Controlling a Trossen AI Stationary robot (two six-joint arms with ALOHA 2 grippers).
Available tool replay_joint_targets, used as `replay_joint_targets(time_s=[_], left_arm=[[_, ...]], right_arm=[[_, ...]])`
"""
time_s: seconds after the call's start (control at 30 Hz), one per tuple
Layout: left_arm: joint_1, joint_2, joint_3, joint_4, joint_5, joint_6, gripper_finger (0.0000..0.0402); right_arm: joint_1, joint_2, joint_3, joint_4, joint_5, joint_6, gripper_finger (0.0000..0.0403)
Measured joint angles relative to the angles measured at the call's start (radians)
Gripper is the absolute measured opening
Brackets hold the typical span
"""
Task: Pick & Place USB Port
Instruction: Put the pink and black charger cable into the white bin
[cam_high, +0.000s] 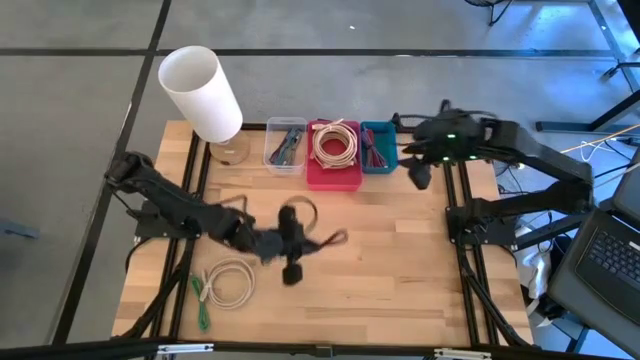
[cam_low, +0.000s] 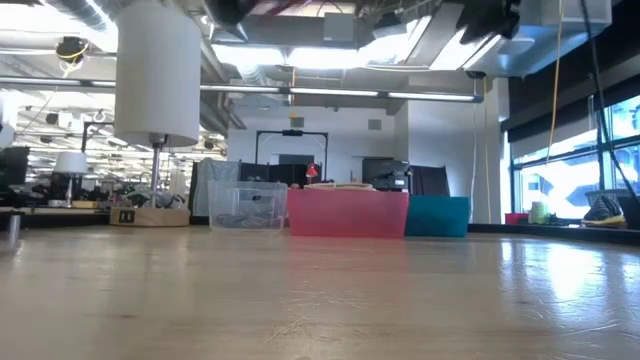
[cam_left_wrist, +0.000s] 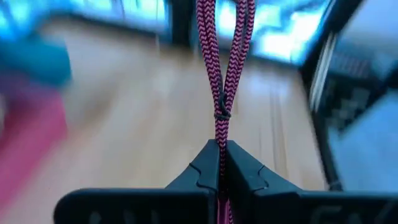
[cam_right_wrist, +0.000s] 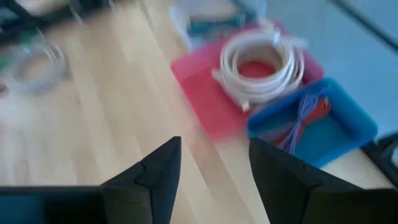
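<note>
Pink-and-black braided cable (cam_left_wrist: 222, 74) pinched between the closed fingers (cam_left_wrist: 249, 171) of the left gripper (cam_high: 290, 245), doubled into two strands running straight out ahead of the tips. Seen from above, same cable trailing from that gripper out toward the right across the wooden surface (cam_high: 400, 260), a dark loop just beyond the gripper on the far side. White coiled cable (cam_high: 230, 282) near the left gripper, on its near-left side, lying flat with a green cable (cam_high: 200, 300) just beside it.

Right gripper (cam_high: 420, 172) parked at the far right edge of the surface, fingers (cam_right_wrist: 155, 171) partly open, holding nothing. Just left of it, blue bin (cam_high: 378, 146) with coloured cables inside; touching that, red bin (cam_high: 334, 172) holding a white coil (cam_high: 335, 145); then clear bin (cam_high: 285, 145) with a few dark cables. Same three bins visible ahead of the right gripper in its wrist view: blue (cam_right_wrist: 323, 127), red (cam_right_wrist: 205, 93), clear.

White lamp (cam_high: 200, 92) beyond the clear bin, well away from both grippers, at the far left corner of the surface. In the low view, bins lined up side by side across the far end: clear (cam_low: 245, 205), red (cam_low: 347, 213), blue (cam_low: 437, 215), lamp shade (cam_low: 157, 70) hanging above left.
</note>
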Motion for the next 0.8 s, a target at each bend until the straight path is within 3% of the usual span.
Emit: replay_joint_targets(time_s=[0.13,0.23,0.5,0.63,0.8], left_arm=[[0.124,-0.038,-0.040,0.351,0.048,0.199,0.0003],[0.234,-0.029,-0.058,0.561,0.198,0.286,0.0003],[0.444,-0.022,-0.058,0.844,0.521,0.264,0.0003],[0.494,-0.047,-0.057,0.811,0.536,0.256,0.0003],[0.555,-0.076,-0.057,0.600,0.387,0.171,0.0003]], right_arm=[[0.017,-0.098,0.000,0.104,0.007,0.020,0.0193],[0.037,-0.138,0.000,0.209,-0.013,0.019,0.0193],[0.100,-0.099,0.001,0.437,-0.038,-0.013,0.0193],[0.121,-0.050,0.001,0.465,-0.038,-0.034,0.0193],[0.120,-0.013,0.001,0.462,-0.037,-0.036,0.0193]])
